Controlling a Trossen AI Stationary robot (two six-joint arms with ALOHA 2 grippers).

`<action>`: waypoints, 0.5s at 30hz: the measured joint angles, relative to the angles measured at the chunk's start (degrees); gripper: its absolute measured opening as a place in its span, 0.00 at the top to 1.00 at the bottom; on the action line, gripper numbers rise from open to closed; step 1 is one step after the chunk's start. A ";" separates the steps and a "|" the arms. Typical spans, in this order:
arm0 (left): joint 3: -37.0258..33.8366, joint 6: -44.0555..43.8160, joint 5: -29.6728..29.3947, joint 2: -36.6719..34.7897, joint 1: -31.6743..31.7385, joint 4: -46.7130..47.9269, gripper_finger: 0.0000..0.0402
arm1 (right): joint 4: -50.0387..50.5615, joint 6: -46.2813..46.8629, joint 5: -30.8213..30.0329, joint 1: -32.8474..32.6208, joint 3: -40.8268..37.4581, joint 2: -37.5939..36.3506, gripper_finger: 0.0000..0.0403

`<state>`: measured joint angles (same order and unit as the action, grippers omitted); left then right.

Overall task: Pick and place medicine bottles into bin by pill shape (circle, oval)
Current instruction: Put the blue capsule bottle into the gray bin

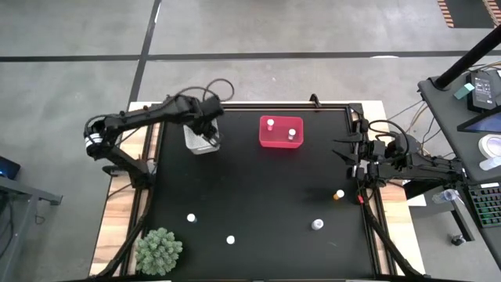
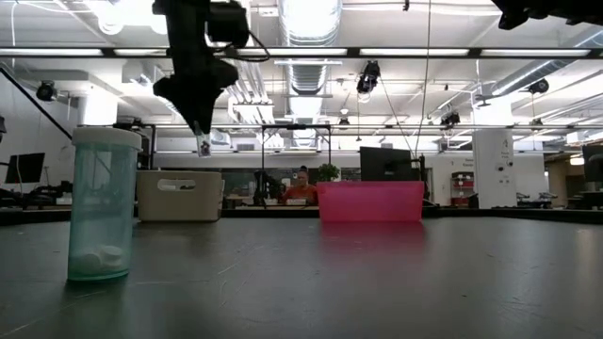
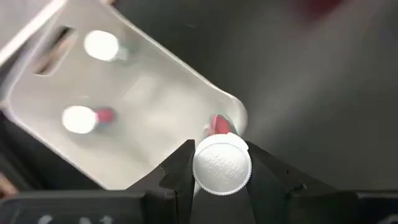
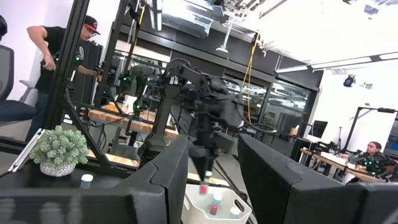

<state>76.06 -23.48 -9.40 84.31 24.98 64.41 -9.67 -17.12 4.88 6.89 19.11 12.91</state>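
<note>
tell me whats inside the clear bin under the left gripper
Two white-capped bottles stand inside the clear bin. The left gripper holds a third bottle over the bin's corner. This bottle and the fingers cover part of the bin floor, so more could be hidden.

Look past your black table top [image 1: 258, 196] and you see a grey concrete floor [image 1: 70, 86] crossed by dark seams. Wooden boards [image 1: 117, 227] edge the table on both sides. At the right stands a dark desk [image 1: 462, 102] with a keyboard [image 1: 487, 205] and a roll of tape [image 1: 491, 146] on it. In the low view, long ceiling light strips [image 2: 396, 52] run across an open workshop, with silver ducts [image 2: 306, 71] overhead, a dark monitor [image 2: 386, 164] and a white pillar [image 2: 492, 168] behind. A person in an orange top [image 2: 301, 191] sits far back; another in a black shirt and cap [image 4: 59, 56] stands by a workbench [image 4: 115, 118].
</note>
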 joint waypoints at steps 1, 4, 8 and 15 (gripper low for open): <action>-0.16 1.13 -0.07 0.00 1.46 -0.33 0.75 | 0.00 0.00 0.01 -0.01 0.00 0.00 0.67; -0.75 4.01 -0.10 0.02 5.05 -1.93 0.76 | 0.00 0.00 -0.01 -0.02 0.00 0.00 0.67; -2.23 6.48 -0.07 0.02 8.25 -4.79 0.76 | 0.02 -0.02 -0.02 0.01 0.00 0.00 0.67; -7.66 7.64 0.10 0.02 10.44 -10.30 0.76 | 0.02 -0.02 -0.10 -0.02 0.00 0.00 0.67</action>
<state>68.40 -15.84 -9.30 84.33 35.42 54.11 -9.65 -17.15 4.78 6.87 19.11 12.91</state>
